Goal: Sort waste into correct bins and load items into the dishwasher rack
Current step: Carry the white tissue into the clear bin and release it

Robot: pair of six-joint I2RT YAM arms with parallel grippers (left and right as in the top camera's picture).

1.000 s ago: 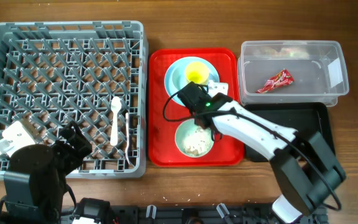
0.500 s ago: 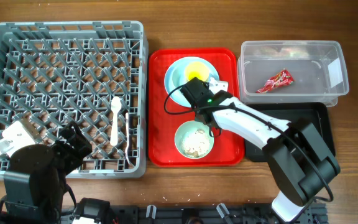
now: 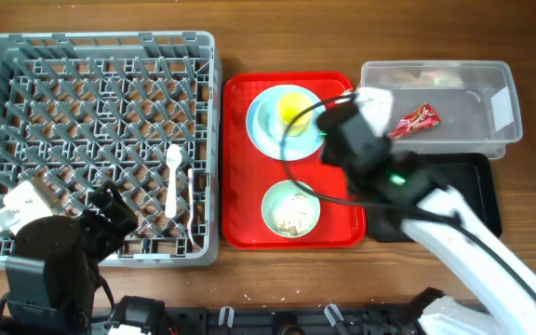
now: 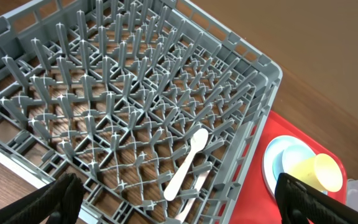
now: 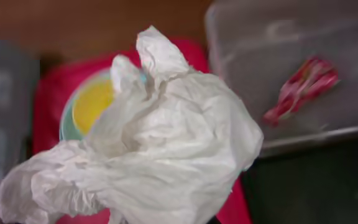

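My right gripper (image 3: 366, 113) is shut on a crumpled white paper (image 5: 166, 143), lifted over the red tray's right edge, beside the clear tub (image 3: 435, 76). The paper hides its fingers in the right wrist view. A red-printed wrapper (image 3: 415, 121) lies in the tub. The light blue plate (image 3: 263, 121) carries the yellow cup (image 3: 293, 108). The pale bowl (image 3: 291, 209) holds beige food scraps. A white spoon (image 4: 188, 163) lies in the grey rack (image 3: 100, 46). My left gripper (image 4: 179, 202) hangs open above the rack's near corner, holding nothing.
The red tray (image 3: 240, 186) sits between the rack and the bins. The shallow black tray (image 3: 477, 186) lies in front of the clear tub, partly under my right arm. The left arm's base fills the bottom left corner of the overhead view.
My right gripper has shut on the white paper beside the plate, lifted it and swung right toward the clear tub. The left arm has not moved.
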